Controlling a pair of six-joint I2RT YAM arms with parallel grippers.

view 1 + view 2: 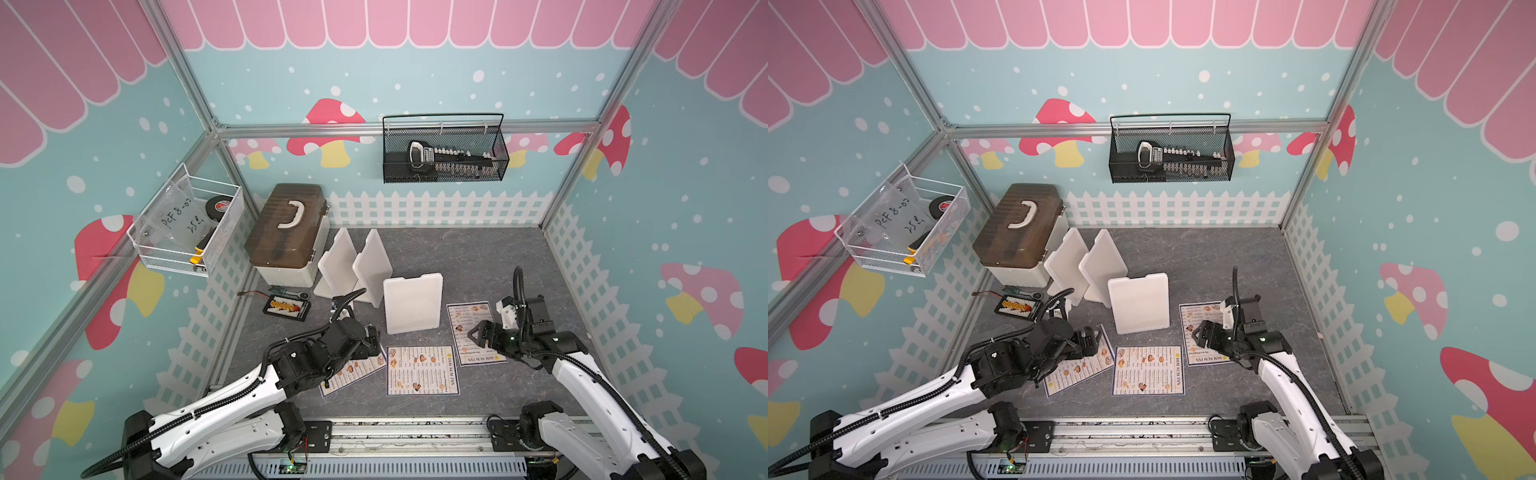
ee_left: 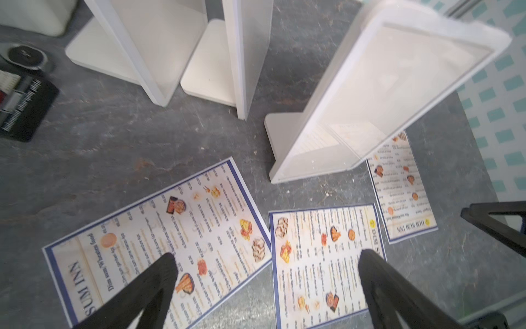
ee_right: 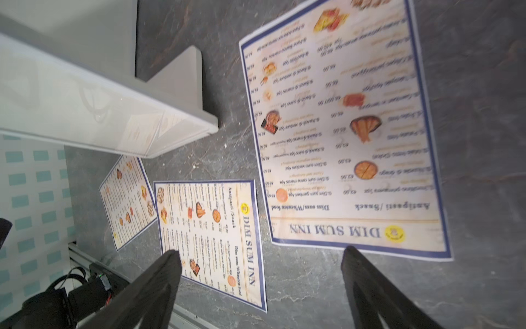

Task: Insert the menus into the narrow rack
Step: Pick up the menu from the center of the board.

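Left wrist view looks down between the left jaws, which stand spread wide with nothing between them. One fingertip (image 2: 159, 270) lies over the left menu (image 2: 170, 222), its mate over the edge of the middle menu (image 2: 321, 256). They do not touch the sheets. All three menus lie flat and face up on the grey counter (image 1: 478, 257), none in a rack. The right menu (image 1: 463, 313) lies partly under the right jaws, which are likewise spread and empty in the right wrist view, one fingertip (image 3: 358, 265) just off that menu's heading edge. Three white racks stand upright beyond the menus. The nearest rack (image 1: 412, 303) sits by the far ends of the middle and right menus. Two further racks (image 1: 374, 266) stand side by side near a brown-lidded toolbox (image 1: 286, 232). In both top views the left arm (image 1: 232, 395) covers part of the left menu.
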